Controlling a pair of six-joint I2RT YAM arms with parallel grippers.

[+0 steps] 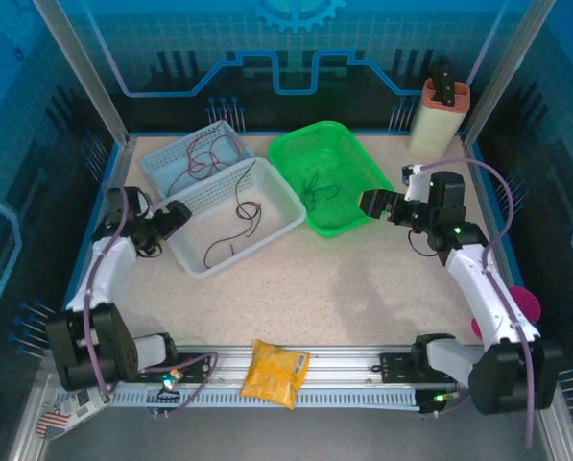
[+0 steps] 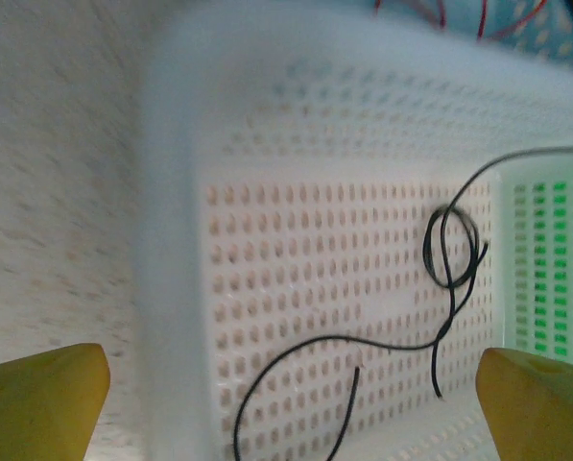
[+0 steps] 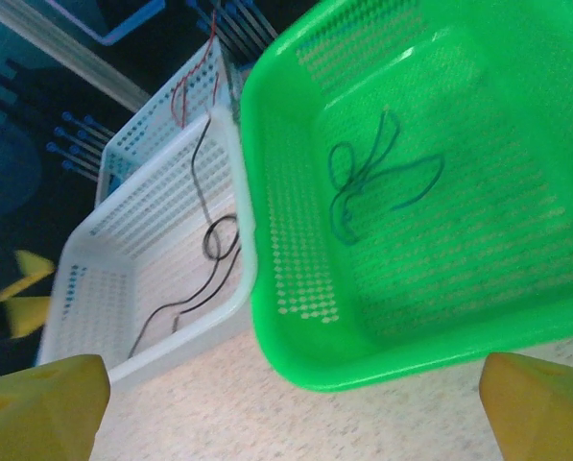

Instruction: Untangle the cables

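Both my claws stand wide open and hold nothing. My left claw (image 1: 174,219) hangs just beside the left wall of the white basket (image 1: 284,200), where the black cable (image 1: 238,226) lies looped, and my right claw (image 1: 370,204) hovers near the right rim of the green basket (image 1: 296,144), where the dark green cable (image 1: 315,187) lies curled; a red cable (image 1: 204,154) lies in the pale blue basket (image 1: 166,158) at the far left. If I pull the black cable by one end, I judge its loop could tighten into a knot, or the wire could catch in the holes and drag the light basket.
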